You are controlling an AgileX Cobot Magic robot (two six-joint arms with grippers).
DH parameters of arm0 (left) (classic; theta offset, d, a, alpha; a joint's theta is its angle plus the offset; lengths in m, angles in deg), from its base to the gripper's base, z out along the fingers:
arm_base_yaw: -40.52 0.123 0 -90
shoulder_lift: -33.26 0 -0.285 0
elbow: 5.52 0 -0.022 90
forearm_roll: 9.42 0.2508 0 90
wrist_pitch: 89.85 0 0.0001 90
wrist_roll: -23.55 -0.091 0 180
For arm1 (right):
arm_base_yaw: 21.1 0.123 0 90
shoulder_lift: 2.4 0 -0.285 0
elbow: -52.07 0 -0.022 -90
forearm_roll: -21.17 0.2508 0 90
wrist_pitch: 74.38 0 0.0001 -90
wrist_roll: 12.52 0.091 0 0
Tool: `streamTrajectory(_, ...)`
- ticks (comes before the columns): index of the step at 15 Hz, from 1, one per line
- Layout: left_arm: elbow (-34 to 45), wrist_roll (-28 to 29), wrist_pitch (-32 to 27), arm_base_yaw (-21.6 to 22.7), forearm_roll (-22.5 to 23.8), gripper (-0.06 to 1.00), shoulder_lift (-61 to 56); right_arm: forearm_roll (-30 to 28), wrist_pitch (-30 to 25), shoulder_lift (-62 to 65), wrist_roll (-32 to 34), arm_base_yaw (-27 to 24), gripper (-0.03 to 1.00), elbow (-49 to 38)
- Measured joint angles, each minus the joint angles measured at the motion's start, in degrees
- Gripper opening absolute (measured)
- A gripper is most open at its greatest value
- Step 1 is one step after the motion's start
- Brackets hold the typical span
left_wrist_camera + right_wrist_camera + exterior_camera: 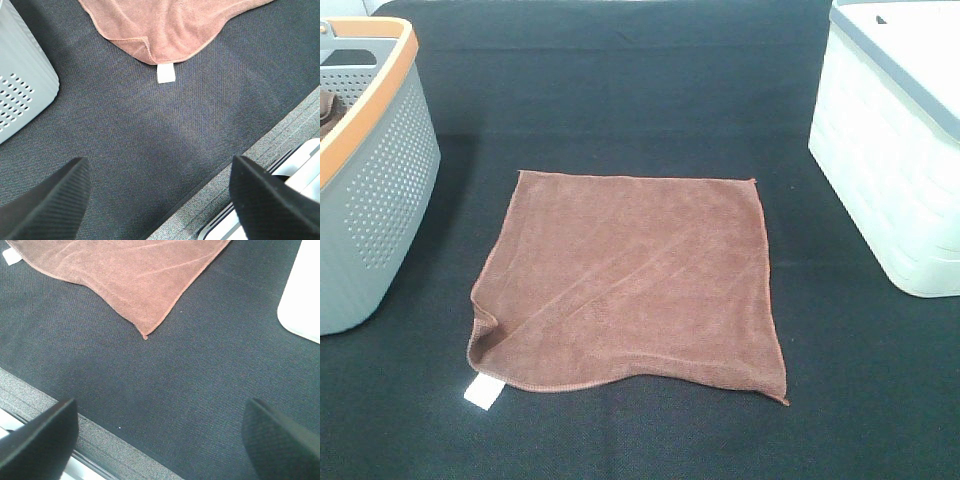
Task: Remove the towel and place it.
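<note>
The reddish-brown towel (630, 285) lies spread flat on the black table cover, between the two containers. Its near left corner is slightly folded, with a small white tag (482, 391) sticking out. The towel also shows in the left wrist view (165, 25) with the tag (165, 73), and in the right wrist view (125, 270) with its near right corner. My left gripper (160, 200) is open and empty, short of the tagged corner. My right gripper (160, 440) is open and empty, short of the other near corner. Neither gripper shows in the exterior high view.
A grey perforated basket with an orange rim (370, 170) stands at the left, also seen in the left wrist view (22, 85). A white lidded bin (900, 150) stands at the right. The table's front edge (260, 150) runs close under both grippers.
</note>
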Motion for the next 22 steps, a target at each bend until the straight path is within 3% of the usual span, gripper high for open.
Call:
streamTrajectory(2,0.00,0.00,0.06,0.74,-0.06,0.74,-0.40,0.00,0.00,0.00,0.00,0.00,0.84,0.00)
streamTrajectory(4,0.00,-0.06,0.17,6.19,-0.06,0.74,-1.15,0.06,0.00,0.00,0.00,-1.38,0.84,0.00)
streamTrajectory(5,0.00,-0.06,0.17,6.19,-0.06,0.74,-1.15,0.06,0.00,0.00,0.00,-1.38,0.84,0.00)
streamTrajectory(9,0.00,-0.11,0.17,25.67,0.00,0.74,-9.17,0.06,0.00,2.35,0.00,-16.10,0.84,0.00)
streamTrajectory(11,0.00,-0.11,0.17,32.09,0.17,0.74,-12.89,0.06,0.06,7.73,0.00,-21.94,0.84,0.00)
streamTrajectory(13,0.00,-0.17,0.17,33.58,0.23,0.74,-16.39,0.06,0.00,14.95,0.00,-24.52,0.84,0.00)
streamTrajectory(18,0.00,-0.17,0.23,33.58,0.29,0.74,-18.62,0.23,-0.06,16.21,0.00,-24.52,0.84,0.00)
streamTrajectory(22,0.00,-0.17,0.23,32.66,0.34,0.74,-18.62,1.03,-0.06,16.27,0.00,-19.77,0.84,0.00)
